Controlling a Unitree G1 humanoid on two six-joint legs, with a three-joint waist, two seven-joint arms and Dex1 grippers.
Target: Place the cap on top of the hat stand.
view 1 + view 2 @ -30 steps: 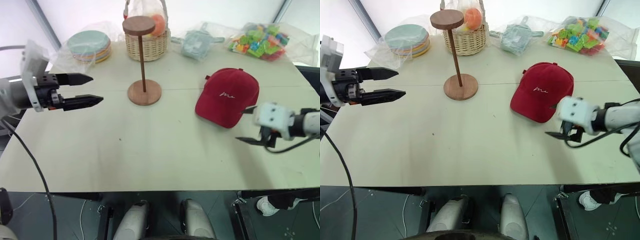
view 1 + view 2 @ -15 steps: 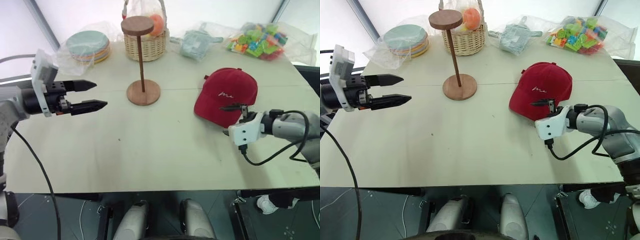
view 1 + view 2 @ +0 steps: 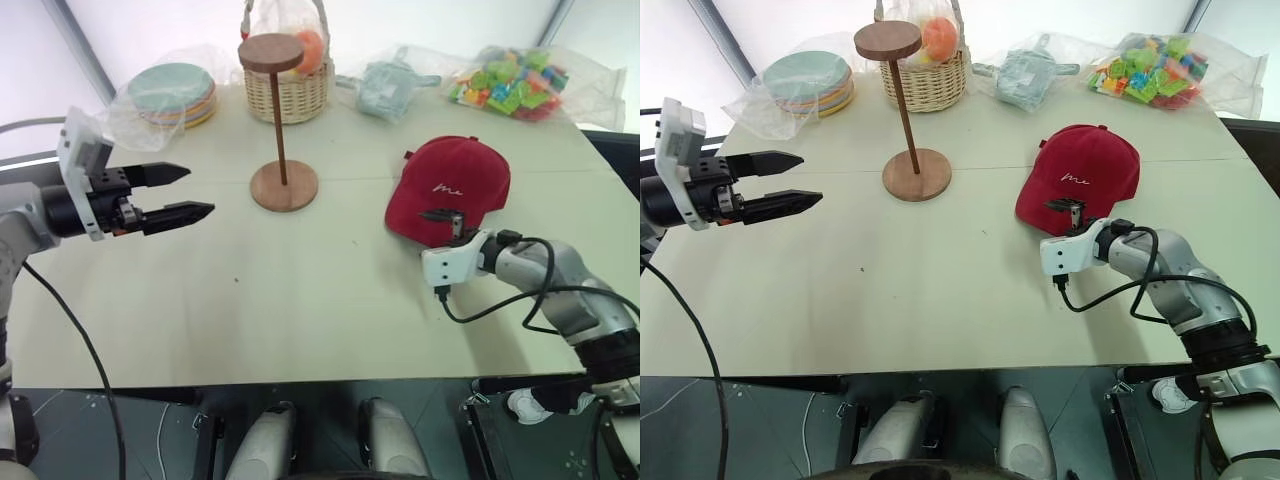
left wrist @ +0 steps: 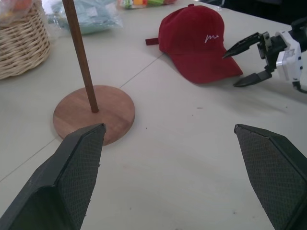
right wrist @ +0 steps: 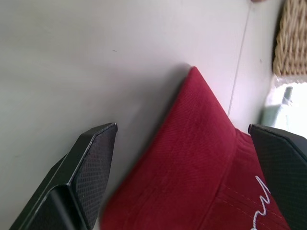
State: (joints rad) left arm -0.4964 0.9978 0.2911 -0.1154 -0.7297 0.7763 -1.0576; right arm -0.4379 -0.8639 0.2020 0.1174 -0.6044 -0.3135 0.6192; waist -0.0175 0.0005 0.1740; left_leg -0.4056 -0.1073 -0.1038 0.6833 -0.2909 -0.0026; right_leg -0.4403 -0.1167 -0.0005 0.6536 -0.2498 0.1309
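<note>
Head view: cap [image 3: 452,185] flat on desk [image 3: 300,300], well right of the stand [image 3: 280,120], whose top disc is bare | left end effector [image 3: 180,195] spread open, empty, left of the stand | right end effector [image 3: 1068,215] wide open at cap's brim | right wrist view: brim between spread fingers [image 5: 88,167], not gripped

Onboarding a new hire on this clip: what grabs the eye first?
The dark red cap on the table's right side, with the right gripper open at its brim, one finger above and one below, not yet closed. Left of it stands the bare wooden hat stand, nothing on its top disc. The left gripper hangs open above the table's left side, pointing toward the stand.
</note>
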